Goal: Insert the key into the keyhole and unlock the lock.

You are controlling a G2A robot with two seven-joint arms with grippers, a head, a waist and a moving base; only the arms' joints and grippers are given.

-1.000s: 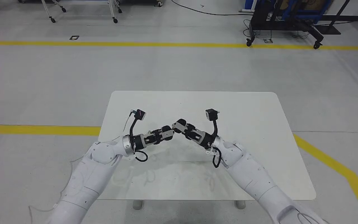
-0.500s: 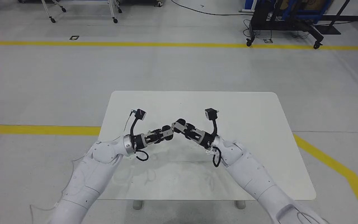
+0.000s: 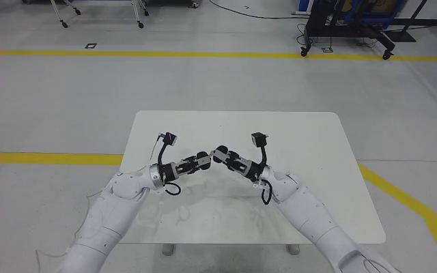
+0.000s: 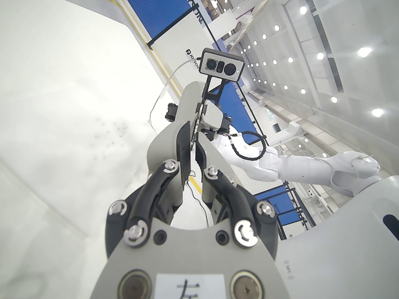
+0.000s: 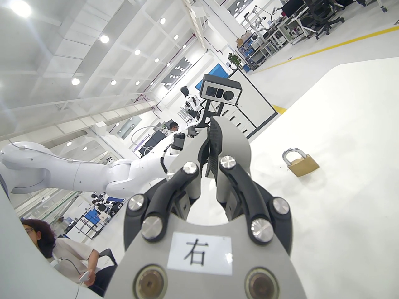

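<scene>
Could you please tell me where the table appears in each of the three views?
Top view: the table is the white rounded slab at centre.
Left wrist view: the table is the white surface behind the left gripper.
Right wrist view: the table is the white surface carrying the padlock.
Shared landmark: the yellow floor line beside it.

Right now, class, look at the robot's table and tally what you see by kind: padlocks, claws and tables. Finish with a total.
Padlocks: 1, the brass padlock lying on the table.
Claws: 2, the left claw and the right claw.
Tables: 1, the white table.
Total: 4
</scene>
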